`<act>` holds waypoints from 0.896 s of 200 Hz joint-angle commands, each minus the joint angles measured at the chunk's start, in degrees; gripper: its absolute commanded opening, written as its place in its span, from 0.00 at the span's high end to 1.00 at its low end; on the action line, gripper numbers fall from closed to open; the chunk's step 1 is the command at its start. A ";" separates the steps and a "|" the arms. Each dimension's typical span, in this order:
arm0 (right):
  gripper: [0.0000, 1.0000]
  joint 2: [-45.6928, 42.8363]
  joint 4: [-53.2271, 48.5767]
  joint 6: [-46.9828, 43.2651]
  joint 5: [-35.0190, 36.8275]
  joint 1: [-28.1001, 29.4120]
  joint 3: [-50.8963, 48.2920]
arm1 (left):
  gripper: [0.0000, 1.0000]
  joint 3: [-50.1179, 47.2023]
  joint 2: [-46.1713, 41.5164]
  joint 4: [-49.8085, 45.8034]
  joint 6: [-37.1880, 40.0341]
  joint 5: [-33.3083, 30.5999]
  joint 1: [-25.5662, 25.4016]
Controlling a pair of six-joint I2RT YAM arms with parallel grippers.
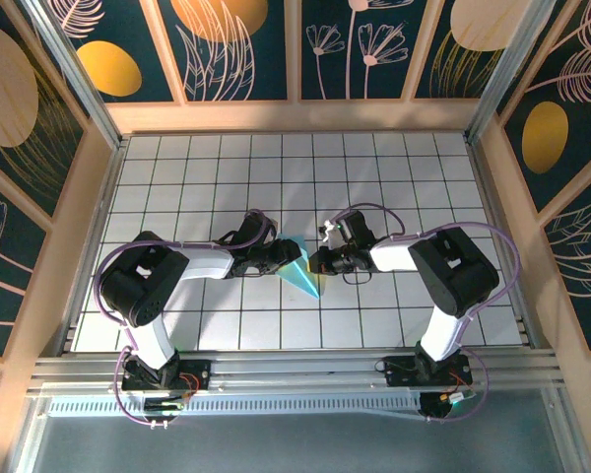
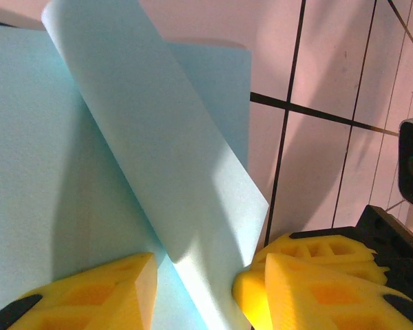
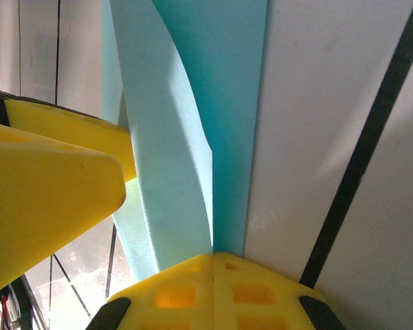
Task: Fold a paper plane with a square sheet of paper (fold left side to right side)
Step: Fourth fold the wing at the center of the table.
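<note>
Right hand (image 3: 212, 258) pinches the crease of the cyan paper (image 3: 172, 137), while left hand (image 2: 199, 275) straddles its raised flap, fingers (image 2: 103, 289) apart.

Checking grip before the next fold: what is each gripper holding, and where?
Right gripper pinches the cyan paper at its fold; left gripper stands open astride the raised flap, holding nothing.

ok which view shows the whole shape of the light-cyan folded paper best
top external: the pointed light-cyan folded paper shows there, partly hidden by the grippers. left wrist gives a close look at its raised flap; right wrist shows a creased strip pinched in the right gripper.
</note>
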 commanded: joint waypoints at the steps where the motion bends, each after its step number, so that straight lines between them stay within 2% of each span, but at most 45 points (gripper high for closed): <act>1: 1.00 2.81 -3.86 -0.89 4.25 0.85 -0.05 | 0.53 0.19 -0.22 -4.95 2.02 -2.92 -0.08; 54: 1.00 4.09 -4.75 -0.35 5.22 0.91 -1.01 | 0.49 5.37 -5.99 -12.19 6.75 -7.37 -0.06; 74: 1.00 4.11 -4.34 -0.18 4.94 0.95 -1.20 | 0.49 5.76 -7.11 -11.96 7.84 -6.94 -0.03; 153: 1.00 3.49 -3.10 0.10 3.01 1.04 -0.74 | 0.54 3.00 -4.04 -10.26 5.80 -4.65 -0.04; 179: 1.00 3.12 -2.94 0.18 2.58 1.03 -0.40 | 0.54 1.84 -0.67 -8.53 5.08 -3.79 -0.03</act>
